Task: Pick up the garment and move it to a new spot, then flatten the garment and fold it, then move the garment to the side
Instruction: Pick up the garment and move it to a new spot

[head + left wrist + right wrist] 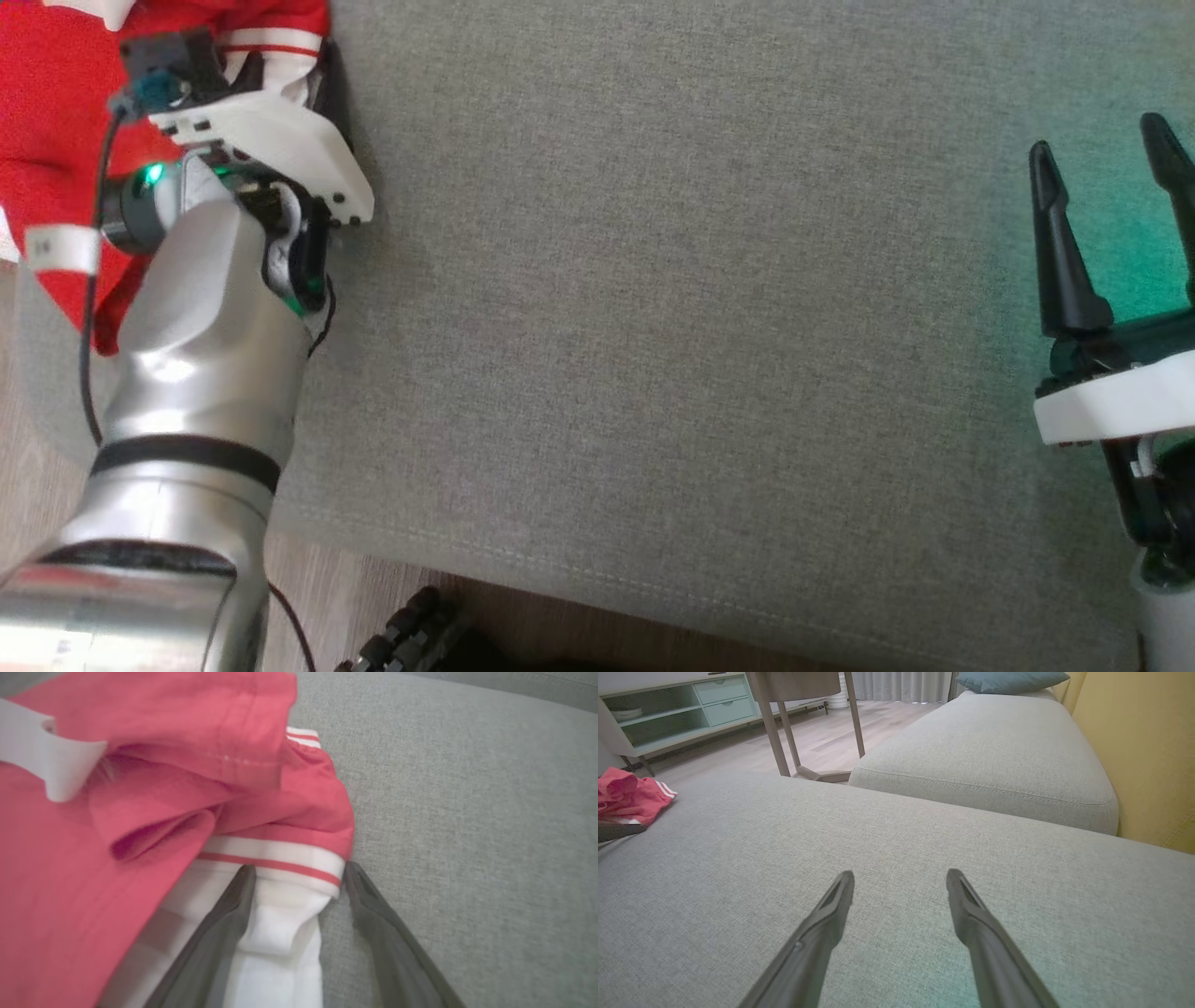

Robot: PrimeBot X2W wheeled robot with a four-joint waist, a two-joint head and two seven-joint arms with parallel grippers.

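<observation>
One white tag (46, 760), unreadable, sits on the left arm's cable.

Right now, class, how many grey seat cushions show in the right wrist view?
2: the near cushion under the right gripper, holding the red garment; the far cushion beyond it, bearing a teal pillow. Others may be hidden.
</observation>
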